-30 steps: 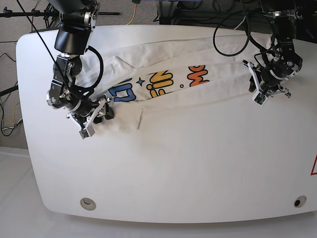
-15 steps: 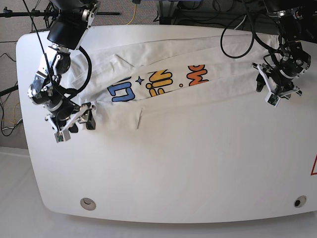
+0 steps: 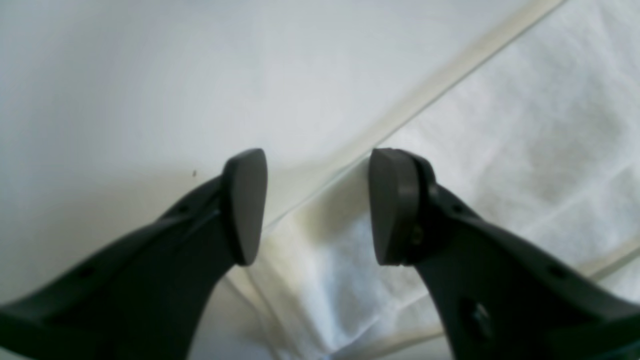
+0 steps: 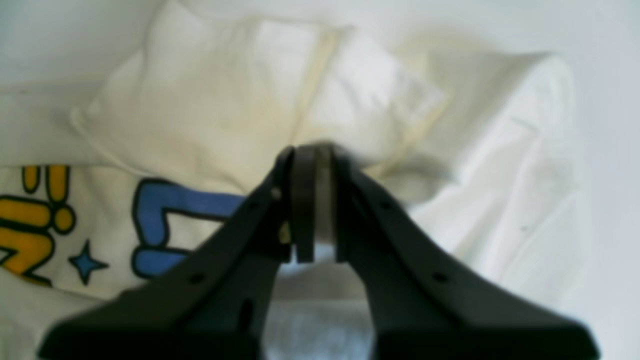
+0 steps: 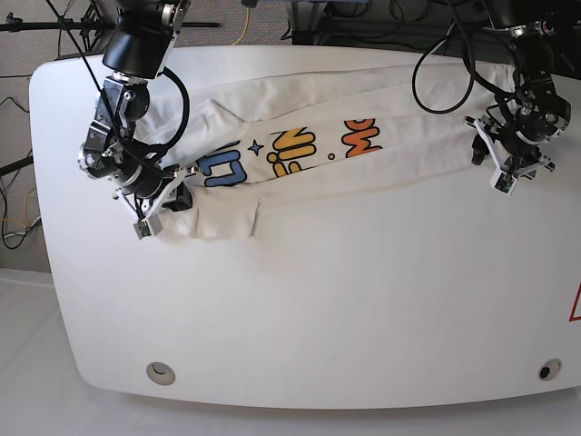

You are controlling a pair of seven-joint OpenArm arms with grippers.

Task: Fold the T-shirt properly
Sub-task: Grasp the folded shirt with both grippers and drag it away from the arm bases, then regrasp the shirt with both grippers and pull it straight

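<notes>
Left wrist view: left gripper (image 3: 310, 205) fingers (image 3: 245, 205) stand apart, nothing between them, poised over a hem edge of the T-shirt (image 3: 500, 150) where cloth meets bare worktop (image 3: 150, 75). No writing visible here.

Right wrist view: right gripper (image 4: 315, 210) fingers (image 4: 302, 210) are nearly together; whether a fold of cloth is pinched between the tips, cannot tell, view is blurred. T-shirt (image 4: 225, 115) is bunched under it, folded layers just beyond the tips. Print shows a blue blocky letter, yellow shapes and a small blue star; no word reads cleanly.

Base view: T-shirt (image 5: 300, 182) lies as a long band along the far edge of the worktop (image 5: 318, 309), stretching from near the far-left corner toward the far-right corner. Right gripper (image 5: 168, 200) sits at the band's left end, left gripper (image 5: 508, 154) at its right end. Lettering in blue, yellow and orange is partly hidden by the fold; unreadable as words. No brand seen.

Risks: right pinch may catch only one layer or none, so the fold would drag crooked. The left fingers straddle the hem edge and could close on worktop, missing cloth. Uneven pull between arms could twist the band.
</notes>
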